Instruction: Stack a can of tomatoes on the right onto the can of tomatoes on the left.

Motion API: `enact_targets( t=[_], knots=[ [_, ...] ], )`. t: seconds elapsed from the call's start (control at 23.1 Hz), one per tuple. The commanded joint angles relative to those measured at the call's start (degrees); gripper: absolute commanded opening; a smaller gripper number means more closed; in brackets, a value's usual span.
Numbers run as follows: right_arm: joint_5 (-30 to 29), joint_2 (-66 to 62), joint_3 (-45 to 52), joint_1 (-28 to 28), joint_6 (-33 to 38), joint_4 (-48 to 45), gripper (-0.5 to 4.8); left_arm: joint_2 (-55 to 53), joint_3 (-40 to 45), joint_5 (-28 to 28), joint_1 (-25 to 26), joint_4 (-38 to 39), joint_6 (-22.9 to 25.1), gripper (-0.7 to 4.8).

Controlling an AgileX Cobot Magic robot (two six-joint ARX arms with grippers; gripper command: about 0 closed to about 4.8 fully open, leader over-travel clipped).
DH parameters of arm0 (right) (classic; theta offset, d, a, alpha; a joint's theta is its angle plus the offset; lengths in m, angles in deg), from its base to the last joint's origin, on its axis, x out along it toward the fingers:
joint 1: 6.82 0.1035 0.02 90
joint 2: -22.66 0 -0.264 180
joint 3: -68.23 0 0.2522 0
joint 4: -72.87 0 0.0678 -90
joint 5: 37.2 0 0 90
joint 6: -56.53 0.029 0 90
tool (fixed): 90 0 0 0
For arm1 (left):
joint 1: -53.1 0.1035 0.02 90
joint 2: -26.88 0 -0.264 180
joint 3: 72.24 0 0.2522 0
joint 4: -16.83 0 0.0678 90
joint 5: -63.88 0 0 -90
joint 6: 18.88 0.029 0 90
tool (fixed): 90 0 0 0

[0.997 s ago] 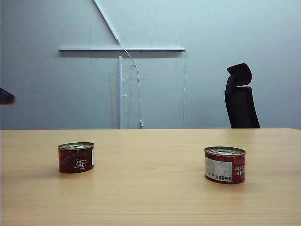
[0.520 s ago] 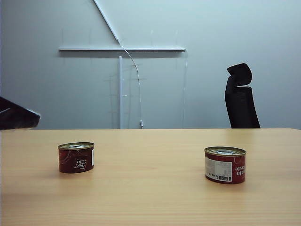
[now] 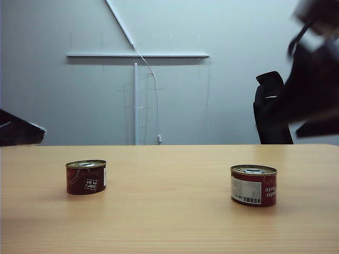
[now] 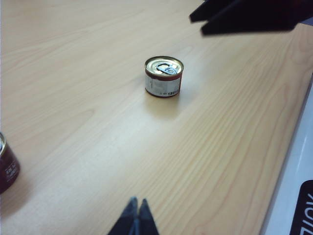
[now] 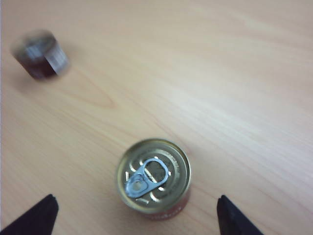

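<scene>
Fingertips of the right gripper (image 5: 134, 215) stand spread wide in the right wrist view, one dark tip on each side of the right tomato can (image 5: 153, 178), with bare wood between each tip and the can; the gripper holds nothing and touches nothing. In the exterior view that arm is a dark blurred mass high above the right edge of the tabletop (image 3: 169, 222), over the can (image 3: 253, 184). The left gripper (image 4: 135, 215) has its two tips pressed together, with nothing between them; it hangs above bare wood, and in the exterior view only a dark piece of that arm shows at the left edge of the table.

Two tomato cans stand on the tabletop, both upright with pull-tab lids up and well apart from each other. The left tomato can (image 3: 86, 177) stands toward the left edge, the right one toward the right edge, a little nearer the front edge. Neither can is stacked on the other. One black office chair (image 3: 271, 108) stands behind the far edge of the table, toward the right corner, against the pale wall.
</scene>
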Motion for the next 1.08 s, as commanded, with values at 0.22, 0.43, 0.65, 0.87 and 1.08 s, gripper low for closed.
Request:
enact_targets(
  t=[0.22,0.43,0.65,0.87,1.08],
  knots=[
    [5.42,-22.51,-4.83,2.56,-3.15,-10.88,4.79,-0.09,-0.13,-0.04,0.09,-0.74,0.02,-0.04],
    [6.03,-28.94,-4.83,2.56,-3.5,-15.47,4.79,-0.09,-0.13,-0.04,0.09,-0.76,0.02,-0.04],
    [6.16,-30.77,-4.81,2.56,-3.5,-17.46,4.79,-0.09,-0.13,-0.04,0.09,-0.76,0.02,-0.04],
    [6.03,-31.12,-4.81,2.56,-3.48,-18.23,2.46,-0.09,-0.13,-0.04,0.11,-0.76,0.02,-0.04],
    [5.95,-31.04,-4.92,2.58,-2.86,-20.24,2.41,-0.07,-0.13,-0.04,0.15,-0.76,0.02,-0.04]
  ],
)
